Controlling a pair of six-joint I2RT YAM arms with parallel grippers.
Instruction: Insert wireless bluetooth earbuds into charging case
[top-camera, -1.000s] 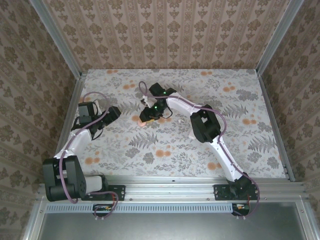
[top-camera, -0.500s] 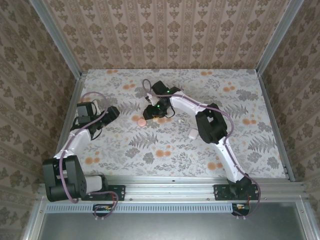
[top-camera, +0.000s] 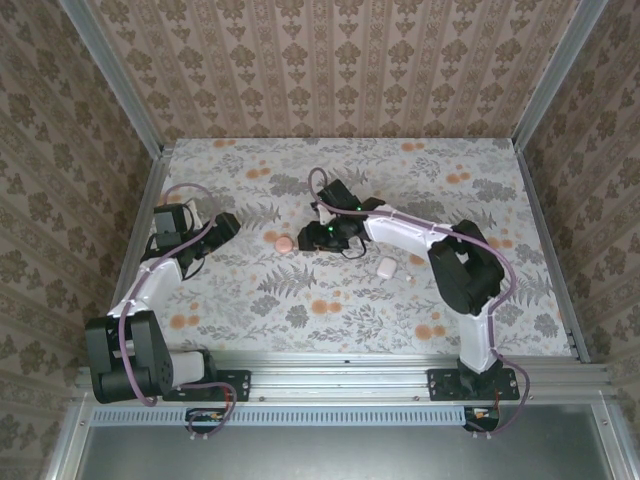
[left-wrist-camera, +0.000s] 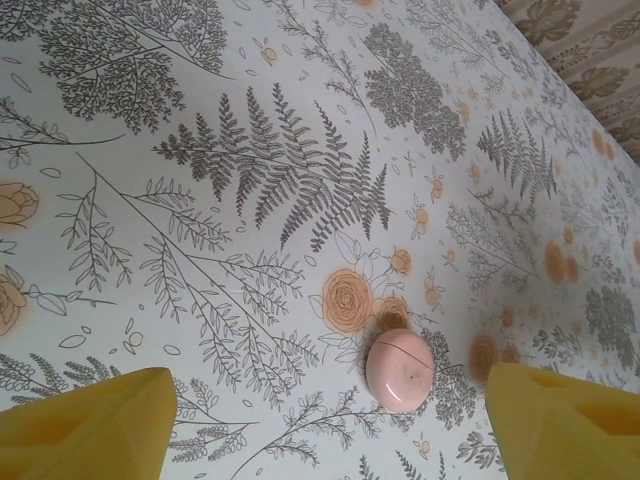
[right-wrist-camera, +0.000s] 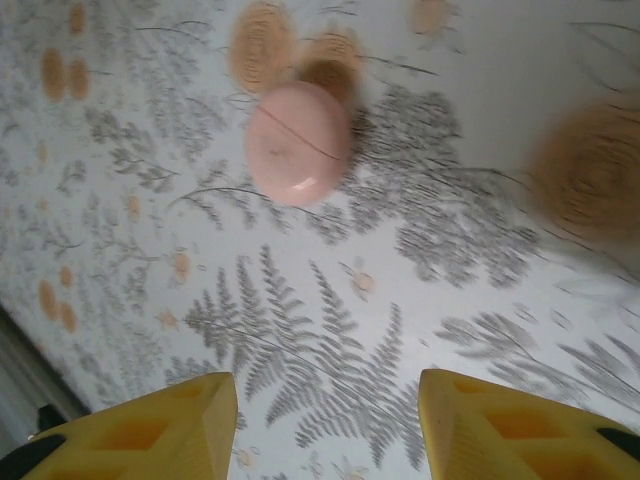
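bench (top-camera: 300, 310): floral cloth, grey ferns and orange blooms, boxed in by brown patterned wallpaper (top-camera: 340, 70) on three sides

near edge: aluminium rail (top-camera: 340, 365) with both arm bases bolted on, left arm (top-camera: 150, 285) stretching up the left side, right arm (top-camera: 470, 290) bending back toward the middle

charging case (top-camera: 385, 267): small glossy white pebble, lying flat on the cloth in the right half of the middle, on the near side of the right arm's forearm and clear of it. Nothing is touching it, and from above it looks shut, though it's too small to be sure.

earbuds: too tiny against that print for me to pick out for sure

pink disc (top-camera: 284, 243): round and pinkish-orange, a bit further back and to the left of the case. There's a thin seam line across its top in the wrist views.

right fingers (top-camera: 312, 236): just to the right of the disc, not on it. The right wrist view has the two yellow tips spread apart with only cloth between them and the disc lying out ahead.

left fingers (top-camera: 228, 222): off to the left, well apart from the disc. The yellow tips are spread wide with nothing between them, and the disc shows ahead, nearer the right-hand tip in the left wrist view.
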